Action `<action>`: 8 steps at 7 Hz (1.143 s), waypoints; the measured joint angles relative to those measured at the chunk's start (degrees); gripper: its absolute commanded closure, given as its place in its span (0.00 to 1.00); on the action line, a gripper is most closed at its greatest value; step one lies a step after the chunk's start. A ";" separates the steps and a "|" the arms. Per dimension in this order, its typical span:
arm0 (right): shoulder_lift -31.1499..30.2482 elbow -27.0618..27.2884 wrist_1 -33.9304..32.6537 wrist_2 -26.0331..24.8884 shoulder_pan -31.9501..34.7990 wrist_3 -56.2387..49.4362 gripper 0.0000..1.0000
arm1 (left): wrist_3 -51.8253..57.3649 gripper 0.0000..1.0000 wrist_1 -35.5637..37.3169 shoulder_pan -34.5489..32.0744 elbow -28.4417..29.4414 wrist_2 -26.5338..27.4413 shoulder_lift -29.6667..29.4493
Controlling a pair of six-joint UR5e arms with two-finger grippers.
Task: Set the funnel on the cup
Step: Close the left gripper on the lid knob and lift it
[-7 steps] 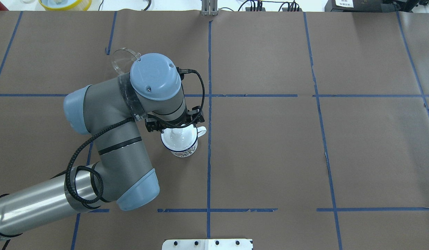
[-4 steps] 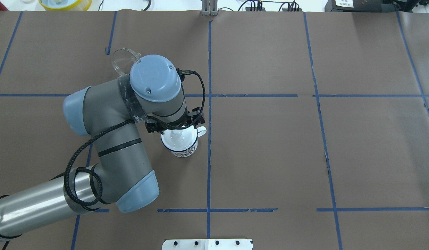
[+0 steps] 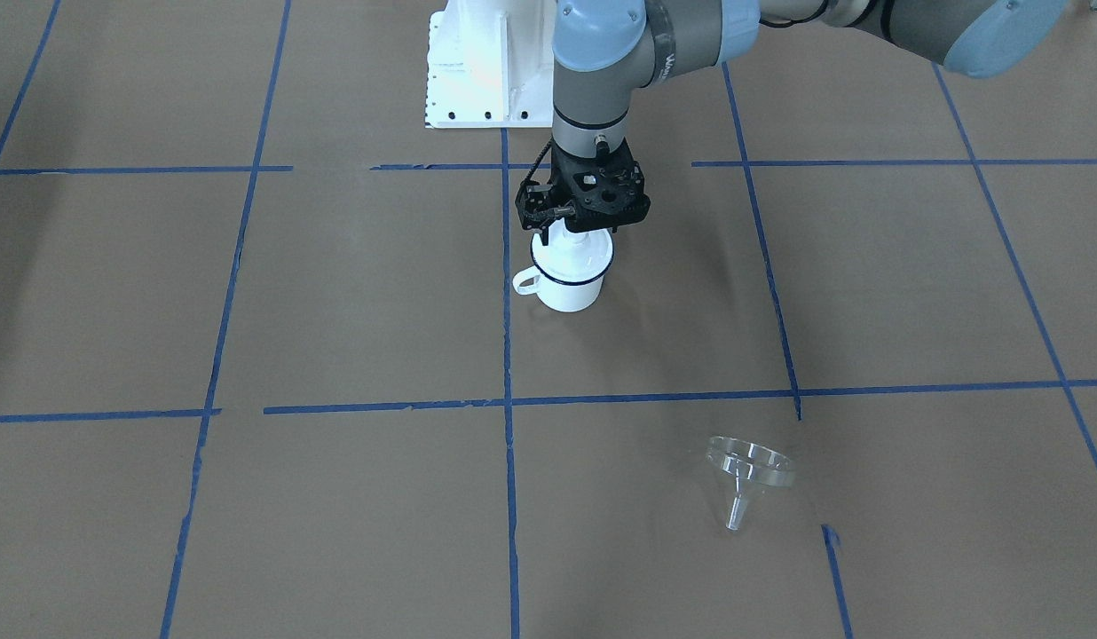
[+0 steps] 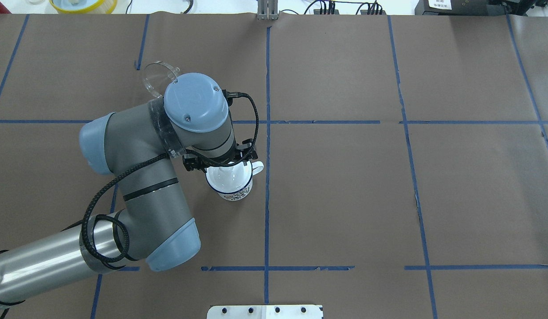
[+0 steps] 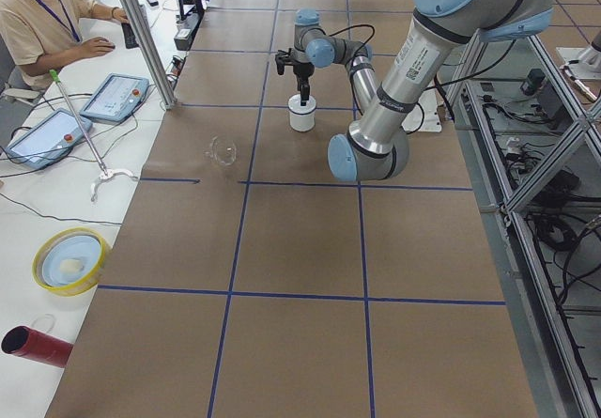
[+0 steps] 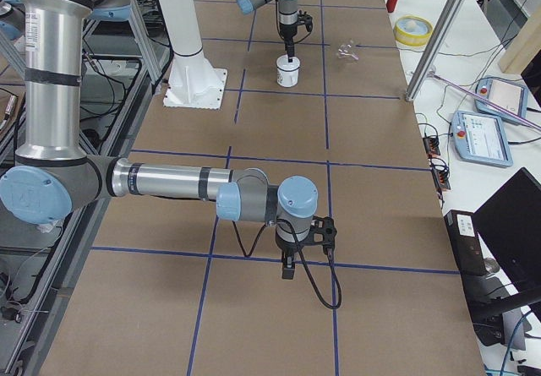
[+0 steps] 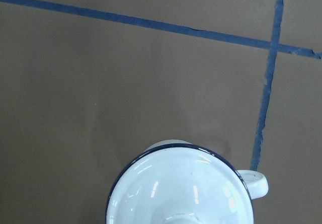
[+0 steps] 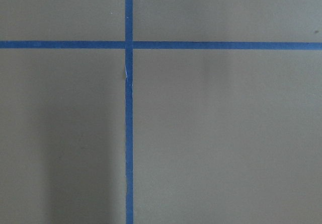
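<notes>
Brown-paper bench [image 3: 868, 293], blue tape grid. On it the left gripper [image 3: 573, 229] points straight down at the knob of the white lid [image 7: 181, 183] sitting on the cup [image 3: 566, 293]; it's not clamped. Print on the cup's side is unreadable (arm sticker too). Cup handle just beside a tape line. Well apart, the funnel [image 3: 749, 470] lies tipped on bare paper, open room all round. The right gripper [image 6: 288, 266] hangs low by a tape crossing; open and empty.
</notes>
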 measured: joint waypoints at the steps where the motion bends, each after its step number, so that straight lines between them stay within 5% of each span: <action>1: 0.00 0.00 0.00 0.00 0.00 0.00 0.00 | 0.05 0.77 0.00 0.00 -0.12 -0.06 -0.05; 3: 0.00 0.00 0.00 0.00 0.00 0.00 0.00 | 0.12 0.79 0.05 0.00 -0.44 -0.28 -0.42; 4: 0.00 0.00 0.00 0.00 0.00 0.00 0.00 | 0.13 1.00 0.07 0.00 -0.53 -0.36 -0.52; 8: 0.00 0.00 0.00 0.00 0.00 0.00 0.00 | 1.07 1.00 3.27 -0.48 -4.53 -0.44 -0.24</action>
